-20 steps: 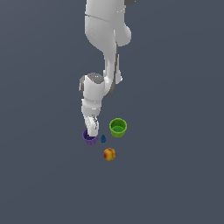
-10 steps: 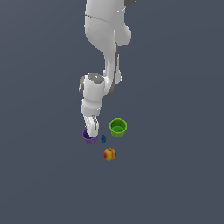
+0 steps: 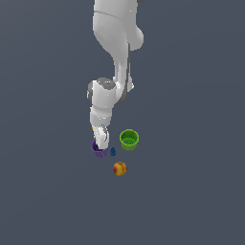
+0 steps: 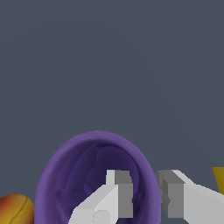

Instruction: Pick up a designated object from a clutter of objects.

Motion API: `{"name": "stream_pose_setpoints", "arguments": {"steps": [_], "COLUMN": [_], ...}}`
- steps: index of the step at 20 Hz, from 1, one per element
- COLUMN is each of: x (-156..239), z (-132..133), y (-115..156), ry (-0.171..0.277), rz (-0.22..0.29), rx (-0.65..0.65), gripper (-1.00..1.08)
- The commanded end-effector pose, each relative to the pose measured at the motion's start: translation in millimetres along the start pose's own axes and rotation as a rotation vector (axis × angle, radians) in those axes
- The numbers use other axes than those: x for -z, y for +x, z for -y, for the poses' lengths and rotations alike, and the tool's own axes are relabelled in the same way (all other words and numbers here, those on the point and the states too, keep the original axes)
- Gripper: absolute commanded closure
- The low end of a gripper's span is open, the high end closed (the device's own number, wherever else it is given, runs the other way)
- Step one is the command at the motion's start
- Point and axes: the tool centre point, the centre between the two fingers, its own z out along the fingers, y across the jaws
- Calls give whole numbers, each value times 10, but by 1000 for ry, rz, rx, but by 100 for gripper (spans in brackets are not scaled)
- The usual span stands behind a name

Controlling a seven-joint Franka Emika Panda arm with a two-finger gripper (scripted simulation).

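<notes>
The purple cup (image 3: 99,152) stands upright on the grey floor, left of the green cup (image 3: 129,139) in the exterior view. My gripper (image 3: 101,141) comes down onto it from above. In the wrist view the purple cup (image 4: 65,175) shows its round rim and hollow inside. My gripper (image 4: 144,183) straddles the rim wall, with one finger (image 4: 116,192) inside the cup and the other outside. The gap between the fingers is narrow and they pinch the wall.
A tiny blue piece (image 3: 113,151) lies just beside the purple cup. An orange-red fruit (image 3: 119,168) sits a little nearer the camera; the fruit (image 4: 15,210) also shows in the wrist view. A yellow figure's edge (image 4: 218,177) peeks in there.
</notes>
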Motion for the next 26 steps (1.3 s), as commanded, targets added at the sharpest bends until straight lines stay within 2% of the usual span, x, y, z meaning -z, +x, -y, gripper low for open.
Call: {"name": "stream_pose_setpoints", "arguments": {"steps": [1,9,26], "x": [94,548,1902], "z": [68,377,1317], "y": [0,-17,-61], "ry": [2,2,2], "rz": [-1,1,4], "rx": [0,-1,-1], "gripper": [108,108,108]}}
